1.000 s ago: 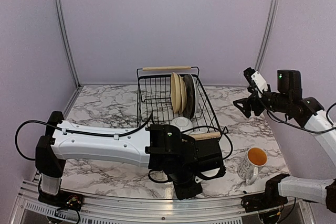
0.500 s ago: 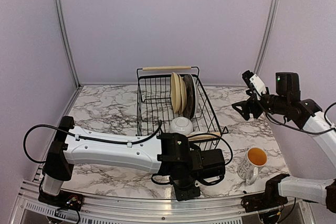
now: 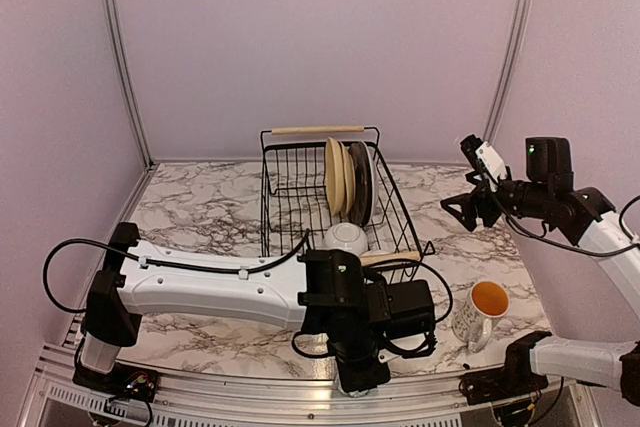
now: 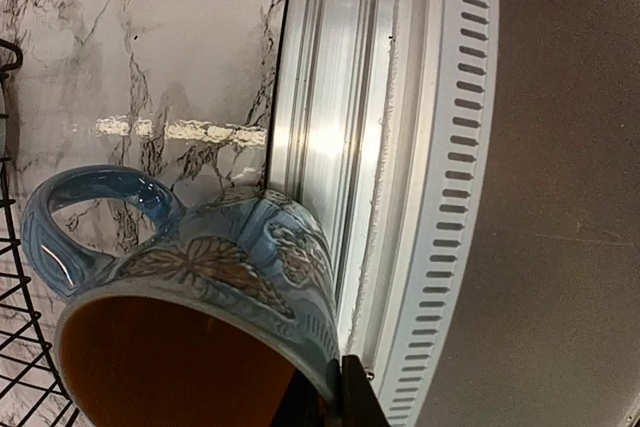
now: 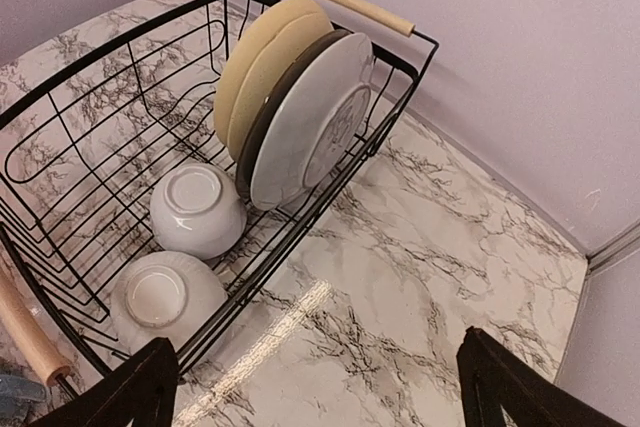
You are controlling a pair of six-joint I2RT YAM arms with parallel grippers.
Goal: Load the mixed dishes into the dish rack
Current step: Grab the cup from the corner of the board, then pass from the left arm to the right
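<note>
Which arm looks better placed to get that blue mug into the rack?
Left. The left gripper is shut on the rim of the blue mug, close beside the dish rack. The right gripper hangs open and empty, off to the rack's right side.

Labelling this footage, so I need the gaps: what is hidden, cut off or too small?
Top view: left gripper and blue mug, hidden under the left arm.
Left wrist: mug's lower rim and the fingers, cut by the bottom edge.
Right wrist: rear plates, overlapped by the front plate.

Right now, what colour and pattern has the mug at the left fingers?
Blue ceramic mug: raised leaf pattern, orange inside; clearest in left wrist view.
</note>
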